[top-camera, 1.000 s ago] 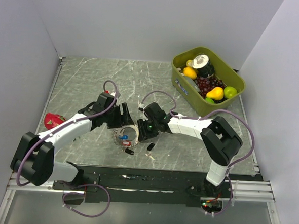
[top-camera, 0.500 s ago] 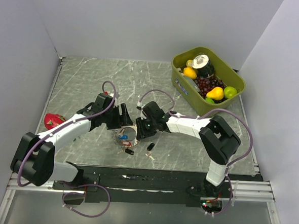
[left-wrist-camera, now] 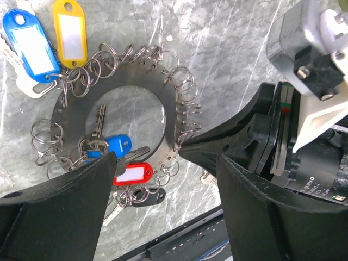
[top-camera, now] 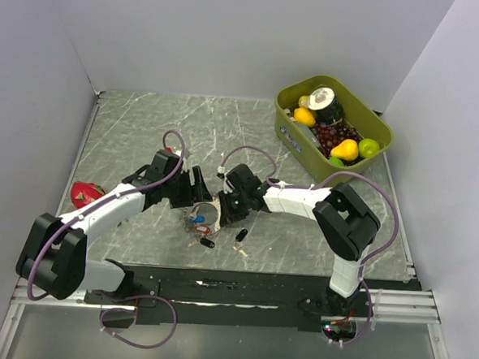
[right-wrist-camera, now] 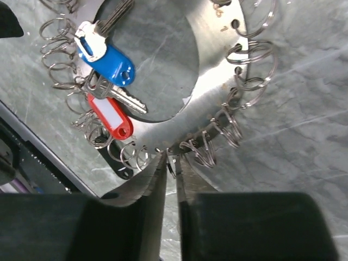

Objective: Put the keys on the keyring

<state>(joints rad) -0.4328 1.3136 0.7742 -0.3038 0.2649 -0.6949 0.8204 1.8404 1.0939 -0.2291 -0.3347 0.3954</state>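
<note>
The keyring (left-wrist-camera: 136, 89) is a flat grey metal ring edged with many small split rings, lying on the table between the arms (top-camera: 211, 212). A blue-headed key (left-wrist-camera: 117, 145), a red-tagged key (left-wrist-camera: 133, 174) and a black-headed key (left-wrist-camera: 149, 197) hang from its near edge. They also show in the right wrist view: the blue one (right-wrist-camera: 111, 64) and the red one (right-wrist-camera: 111, 118). My right gripper (right-wrist-camera: 173, 163) is pinched on a small split ring at the keyring's rim. My left gripper (left-wrist-camera: 166, 179) is open above the keyring's far side, holding nothing.
Blue (left-wrist-camera: 27, 43) and yellow (left-wrist-camera: 68, 27) tags hang on the ring's far side. One loose black key lies near the front rail. A green bin of fruit (top-camera: 295, 138) stands at the back right. A red object (top-camera: 86, 193) lies at the left.
My right gripper has shifted slightly left and towards the back, and the keyring has moved a little with it. The left arm has barely moved.
</note>
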